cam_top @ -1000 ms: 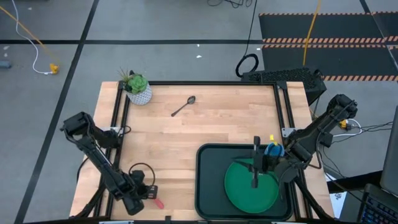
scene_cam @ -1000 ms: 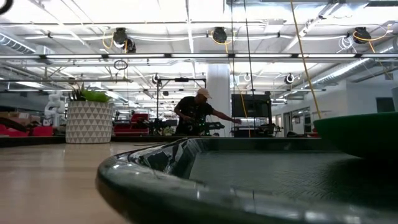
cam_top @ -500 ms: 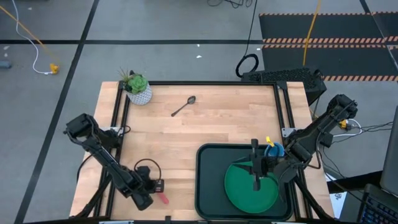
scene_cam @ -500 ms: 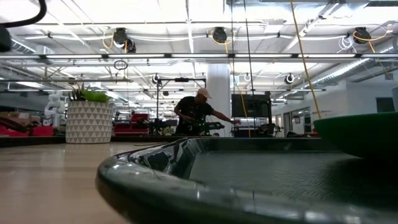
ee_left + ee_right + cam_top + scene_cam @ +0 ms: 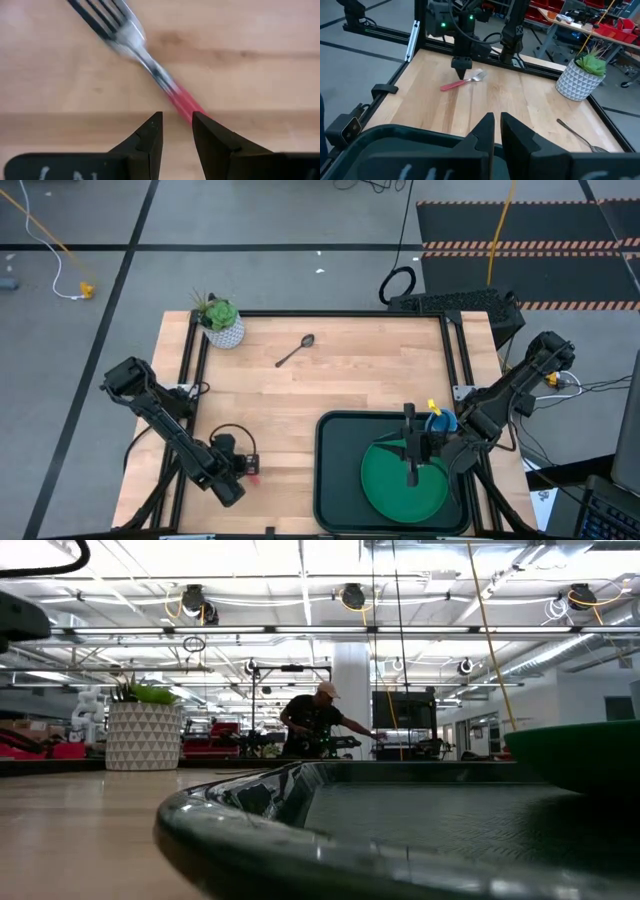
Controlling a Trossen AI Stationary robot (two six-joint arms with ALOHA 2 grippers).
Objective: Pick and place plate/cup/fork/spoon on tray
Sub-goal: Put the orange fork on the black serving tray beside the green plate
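The fork [image 5: 131, 36], with silver tines and a red-pink handle, is at the table's near left. It also shows in the right wrist view [image 5: 462, 81]. My left gripper [image 5: 175, 120] points down over it and is part open; it also shows in the high view [image 5: 243, 465]. The green plate [image 5: 400, 480] lies in the dark tray [image 5: 330, 480]. My right gripper [image 5: 410, 472] is shut and empty above the plate. The blue cup [image 5: 441, 421] sits at the tray's far right corner, partly hidden by the right arm. The metal spoon [image 5: 296, 351] lies on the table's far part. My left gripper has its two fingers part open at the fork's red handle [image 5: 182, 102], close to where the handle meets the metal neck. The fingers come from above, pointing down, and lie across the fork. The fork lies on the table.
A white pot with a green plant [image 5: 222, 325] stands at the far left corner. Bare wood lies between the fork and the tray's left rim [image 5: 320, 470]. A person stands far off in the room [image 5: 315, 720].
My left gripper has gone toward the table's far edge, and the fork has gone with it.
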